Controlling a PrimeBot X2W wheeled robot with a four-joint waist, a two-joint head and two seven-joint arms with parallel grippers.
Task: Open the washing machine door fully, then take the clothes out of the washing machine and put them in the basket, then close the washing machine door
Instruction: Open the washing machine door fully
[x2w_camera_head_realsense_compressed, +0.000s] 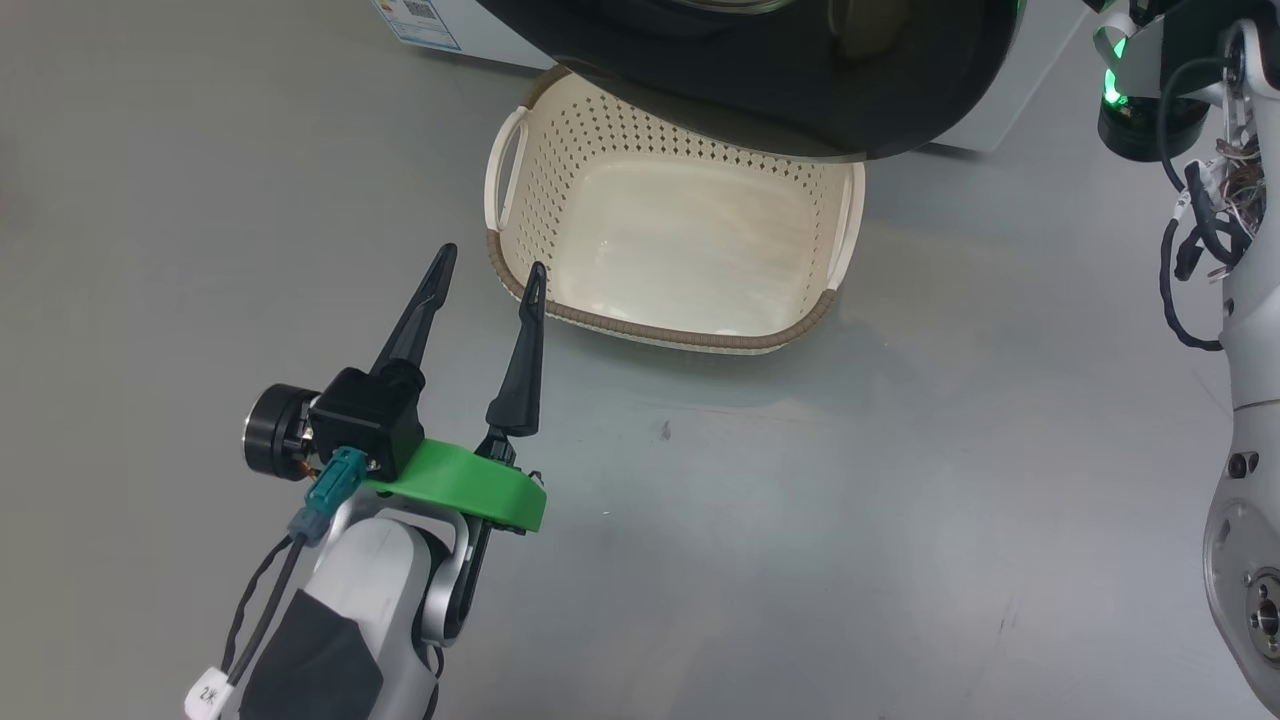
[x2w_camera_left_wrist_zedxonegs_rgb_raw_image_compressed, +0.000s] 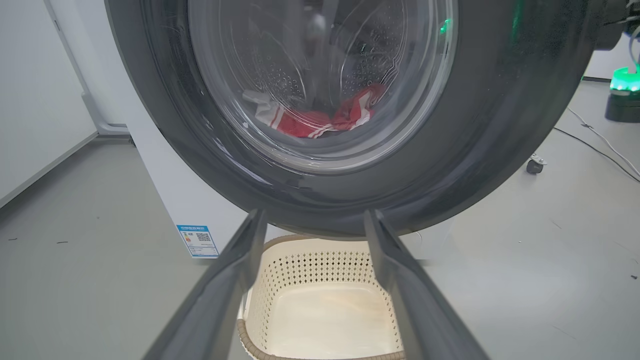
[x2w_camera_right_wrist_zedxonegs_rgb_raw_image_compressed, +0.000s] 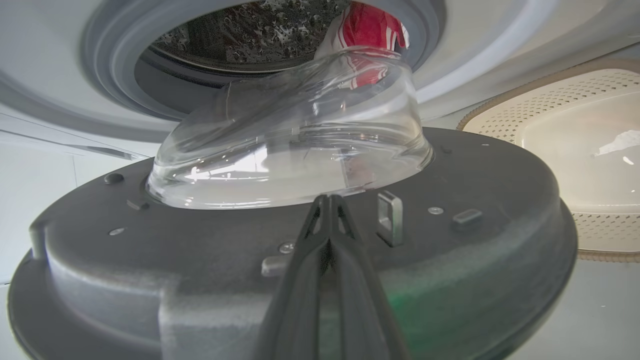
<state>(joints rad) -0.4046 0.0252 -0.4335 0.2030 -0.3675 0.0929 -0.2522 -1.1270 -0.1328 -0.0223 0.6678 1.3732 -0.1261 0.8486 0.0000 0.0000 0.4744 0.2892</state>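
One basket (x2w_camera_head_realsense_compressed: 660, 335) on grey floor (x2w_camera_head_realsense_compressed: 900, 500), white wall (x2w_camera_left_wrist_zedxonegs_rgb_raw_image_compressed: 30, 100) behind, left gripper (x2w_camera_head_realsense_compressed: 492, 260) fingers wide, empty, right gripper (x2w_camera_right_wrist_zedxonegs_rgb_raw_image_compressed: 327, 198) fingers pinched together, empty.

Ahead of the left jaws the drum (x2w_camera_right_wrist_zedxonegs_rgb_raw_image_compressed: 240, 35) is screened by the washing machine door (x2w_camera_left_wrist_zedxonegs_rgb_raw_image_compressed: 500, 125); the basket (x2w_camera_left_wrist_zedxonegs_rgb_raw_image_compressed: 320, 265) below is overhung at its far end. The right jaws are faced by the glass bowl (x2w_camera_right_wrist_zedxonegs_rgb_raw_image_compressed: 290, 145).

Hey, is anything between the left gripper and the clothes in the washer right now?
Yes. The washing machine door, only partly open, stands between the open left gripper and the clothes: the left wrist view sees them through its glass. In the head view it also overhangs the far end of the basket.
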